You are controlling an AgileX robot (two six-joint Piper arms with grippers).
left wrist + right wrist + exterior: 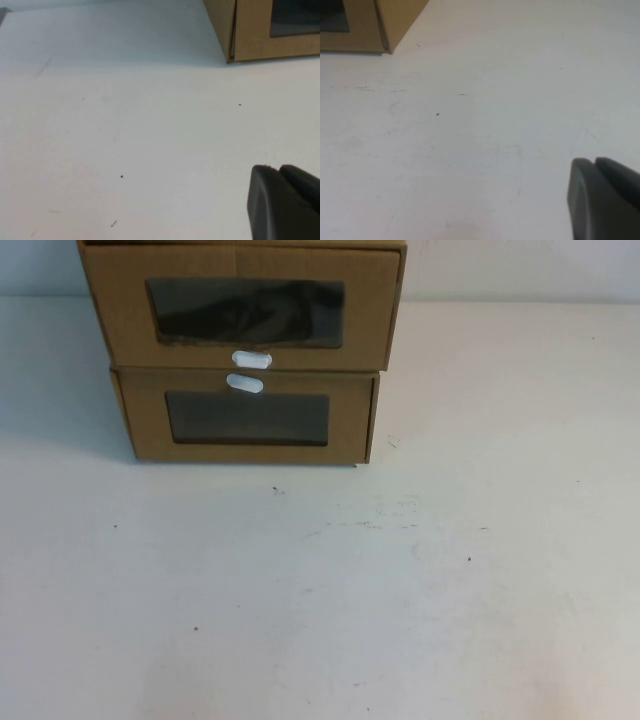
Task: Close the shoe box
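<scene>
**Shoe box at the far edge, both pincers well back**

High view: the shoe box (pixel 243 305) sits on top of another cardboard box (pixel 247 418) at the far edge of the table (pixel 400 590), left of centre. No pincer shows here.

Left wrist view: the left pincer (pixel 285 202) hangs over bare table, well apart from the boxes; I cannot tell its spread.

Right wrist view: the right pincer (pixel 602 197) likewise hangs well apart; spread cannot be told.
</scene>
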